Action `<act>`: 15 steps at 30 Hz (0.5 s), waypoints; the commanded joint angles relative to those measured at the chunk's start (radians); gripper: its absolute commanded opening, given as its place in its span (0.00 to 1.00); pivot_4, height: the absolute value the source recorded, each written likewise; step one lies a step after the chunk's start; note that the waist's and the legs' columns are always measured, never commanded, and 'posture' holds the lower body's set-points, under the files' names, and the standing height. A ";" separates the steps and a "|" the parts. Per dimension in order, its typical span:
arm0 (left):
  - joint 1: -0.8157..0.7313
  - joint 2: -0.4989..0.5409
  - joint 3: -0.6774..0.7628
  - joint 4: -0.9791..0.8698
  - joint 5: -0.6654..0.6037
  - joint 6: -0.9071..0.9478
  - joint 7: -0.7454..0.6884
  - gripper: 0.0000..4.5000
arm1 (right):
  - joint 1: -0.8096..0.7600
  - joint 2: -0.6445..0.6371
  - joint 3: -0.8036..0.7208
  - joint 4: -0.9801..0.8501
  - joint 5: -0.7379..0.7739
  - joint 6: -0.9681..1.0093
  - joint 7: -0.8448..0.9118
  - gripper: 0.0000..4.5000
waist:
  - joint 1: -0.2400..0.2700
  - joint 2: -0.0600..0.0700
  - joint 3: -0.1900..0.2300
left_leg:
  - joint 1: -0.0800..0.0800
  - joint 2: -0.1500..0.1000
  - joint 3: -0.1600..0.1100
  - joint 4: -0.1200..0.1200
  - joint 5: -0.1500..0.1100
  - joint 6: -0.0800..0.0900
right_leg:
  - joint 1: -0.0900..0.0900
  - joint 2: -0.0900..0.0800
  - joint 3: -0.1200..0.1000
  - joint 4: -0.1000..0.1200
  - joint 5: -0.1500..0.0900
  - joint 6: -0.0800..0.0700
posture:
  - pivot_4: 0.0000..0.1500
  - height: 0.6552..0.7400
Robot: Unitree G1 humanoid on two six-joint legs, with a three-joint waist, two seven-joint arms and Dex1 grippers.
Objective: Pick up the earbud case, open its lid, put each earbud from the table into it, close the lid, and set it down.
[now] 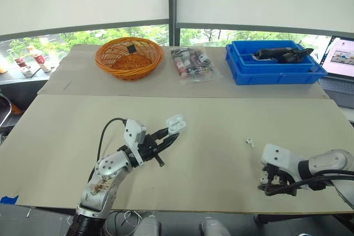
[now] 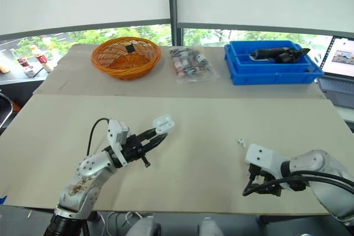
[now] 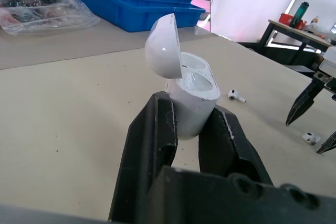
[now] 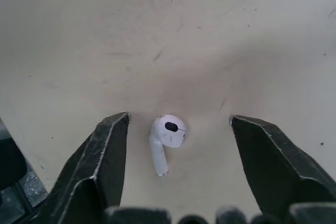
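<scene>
The left gripper [image 1: 168, 136] pinches the case [image 3: 195, 99], lid [image 3: 164, 45] open for loading; the right gripper [image 4: 178, 117] straddles one earbud [image 4: 166, 132], jaws wide.

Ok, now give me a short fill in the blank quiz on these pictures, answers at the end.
1. The left gripper is shut on the case, and its lid is ____.
2. The right gripper is ____ around one earbud on the table.
3. With the other earbud, that makes ____ earbuds outside the case.
4. The basket at the back is ____ in colour.
Answers: open; open; two; orange.
</scene>
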 commanded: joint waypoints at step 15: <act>-0.025 -0.007 0.000 0.014 -0.002 -0.047 -0.006 0.13 | -0.090 0.012 -0.040 -0.061 0.074 0.048 0.020 0.08 | 0.000 0.000 0.000 | 0.000 0.000 0.000 0.000 0.000 0.000 | -0.001 0.000 0.000 0.000 0.000 0.000 | 1.00 1.00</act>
